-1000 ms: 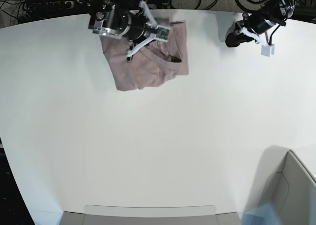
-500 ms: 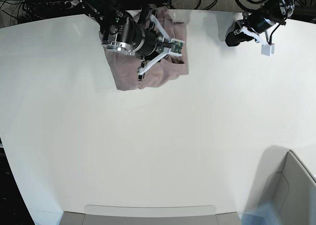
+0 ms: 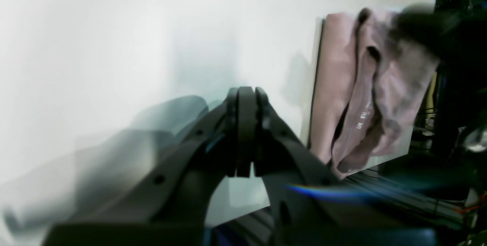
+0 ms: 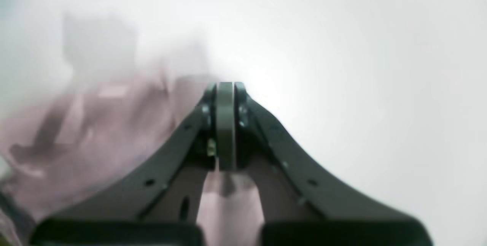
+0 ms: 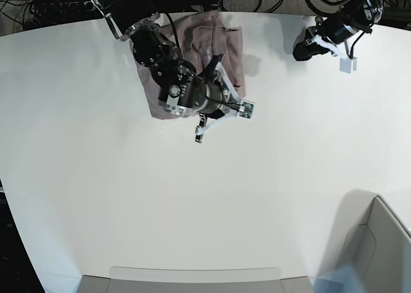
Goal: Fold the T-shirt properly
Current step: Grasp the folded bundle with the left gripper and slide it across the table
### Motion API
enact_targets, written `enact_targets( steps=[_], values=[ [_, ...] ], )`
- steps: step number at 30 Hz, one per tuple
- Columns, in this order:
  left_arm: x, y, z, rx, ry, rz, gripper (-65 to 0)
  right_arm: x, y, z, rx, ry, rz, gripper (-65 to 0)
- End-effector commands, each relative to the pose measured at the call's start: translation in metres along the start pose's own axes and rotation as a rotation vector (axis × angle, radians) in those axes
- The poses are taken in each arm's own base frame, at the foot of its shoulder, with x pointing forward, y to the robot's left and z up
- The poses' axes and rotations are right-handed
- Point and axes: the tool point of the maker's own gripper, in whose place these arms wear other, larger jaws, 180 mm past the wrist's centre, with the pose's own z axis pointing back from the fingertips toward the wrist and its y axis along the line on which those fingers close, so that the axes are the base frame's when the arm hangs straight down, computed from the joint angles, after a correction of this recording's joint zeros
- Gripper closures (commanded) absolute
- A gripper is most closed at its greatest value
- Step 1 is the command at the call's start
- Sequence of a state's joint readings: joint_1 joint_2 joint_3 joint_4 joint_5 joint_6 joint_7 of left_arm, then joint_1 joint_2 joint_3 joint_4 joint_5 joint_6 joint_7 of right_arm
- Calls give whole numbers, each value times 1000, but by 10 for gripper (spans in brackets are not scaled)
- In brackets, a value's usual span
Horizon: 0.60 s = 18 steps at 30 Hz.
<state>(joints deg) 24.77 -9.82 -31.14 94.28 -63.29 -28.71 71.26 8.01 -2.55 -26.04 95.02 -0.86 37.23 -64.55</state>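
The mauve-pink T-shirt (image 5: 229, 47) lies bunched and partly folded at the far edge of the white table (image 5: 205, 196). My right gripper (image 5: 226, 108) reaches across it with its tip at the shirt's near-right edge. In the blurred right wrist view its pads (image 4: 225, 124) are pressed together, with the T-shirt (image 4: 95, 143) under and to the left of them; no cloth shows between the pads. My left gripper (image 5: 302, 50) is off to the right, apart from the shirt. It is shut and empty in its wrist view (image 3: 243, 135), where the T-shirt (image 3: 335, 86) lies further off.
A grey bin (image 5: 379, 248) stands at the near right corner and a grey tray edge (image 5: 192, 277) runs along the front. Cables and dark gear line the back edge. A small white block (image 5: 349, 65) hangs by the left arm.
My right arm has swept from the shirt's far side across it toward the near-right, past its lower edge. The shirt's upper part now lies flatter. The left arm has not moved.
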Motion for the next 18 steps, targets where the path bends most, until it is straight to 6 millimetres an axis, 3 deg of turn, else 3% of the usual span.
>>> enact_targets(
  steps=[1, 4, 8, 11, 14, 18],
  values=[
    [8, -7, 4, -19, -24, -25, 0, 18, -15, 12, -45, -56, 8, 0],
    [13, -29, 2, -51, -15, -111, 0, 19, -28, 23, -92, -77, 0, 0],
    [16, -79, -4, -135, 33, -310, 0, -37, -61, 46, -194, -13, -99, 0],
    [18, -113, -18, -220, 75, -428, 0, -86, -82, 79, -301, 50, -173, 0],
    [9, -129, -36, -237, 141, -525, 0, -129, -86, 106, -368, 127, -206, 0],
    [-28, -136, -63, -189, 293, -713, 0, -182, -69, 126, -382, 239, -263, 0]
  ],
)
